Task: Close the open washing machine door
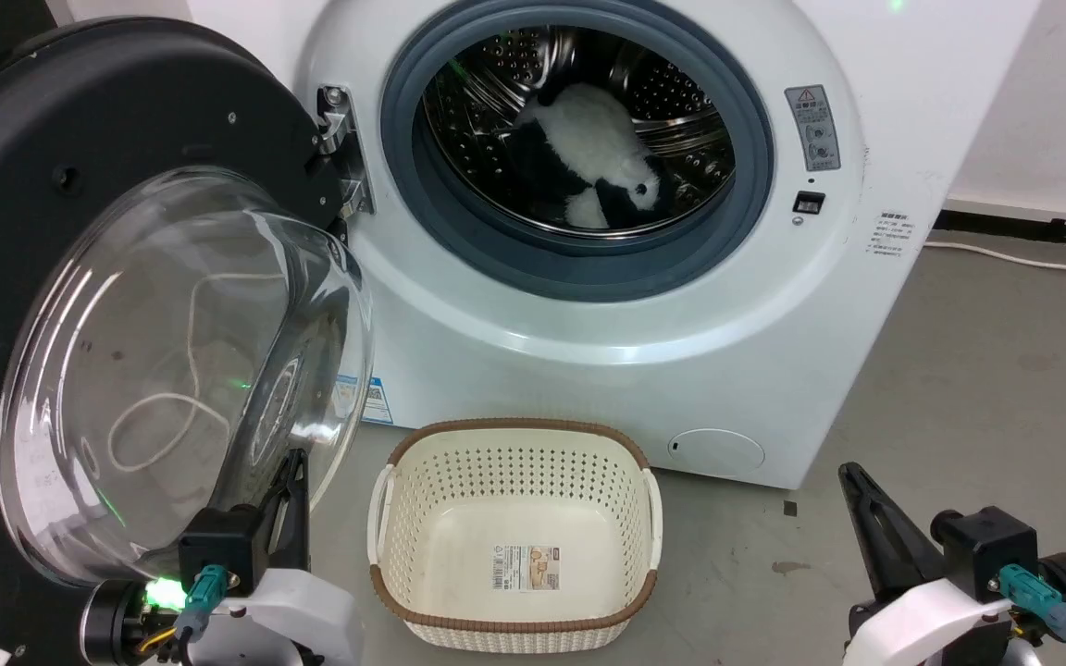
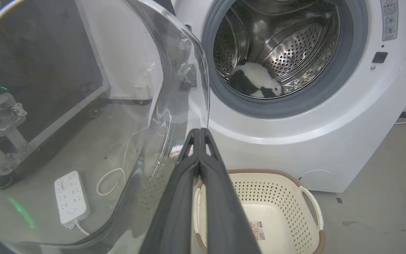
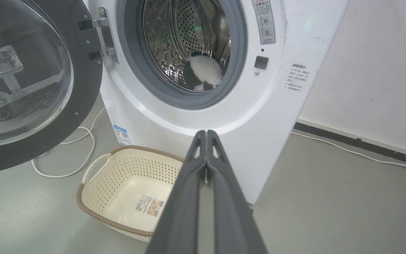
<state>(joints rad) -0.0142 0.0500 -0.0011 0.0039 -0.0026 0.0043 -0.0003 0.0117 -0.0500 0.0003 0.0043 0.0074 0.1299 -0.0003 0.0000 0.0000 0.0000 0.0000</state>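
– While the washing machine door (image 1: 172,370) stands wide open, out at nine o'clock of the drum mouth, the left gripper (image 1: 295,465) sits by the lower edge of its glass bowl, at about five o'clock on that window. What have you got on the fingers?
– Pressed flat together, nothing between them. From the left wrist view the tips are just beside the bowl's edge; touching or not, I can't call it.
– And the other side?
– Right gripper (image 1: 849,470) is well apart from the door, low at four o'clock of the washing machine (image 1: 588,351), over the grey floor. Its two fingers are pinched together too, holding nothing.
– The door itself?
– Hanging on its metal hinge (image 1: 340,148) at nine o'clock of the grey gasket, black rim all round, glass bulging toward the head camera.
– Inside the drum?
– A black-and-white plush toy (image 1: 593,157), lying toward six o'clock on the steel wall.
– And the floor?
– Cream perforated basket (image 1: 514,472) with a brown rim, at six o'clock of the machine, just in front of it, between the two grippers. Through the glass I see a white cable (image 1: 163,416) looped on the floor.
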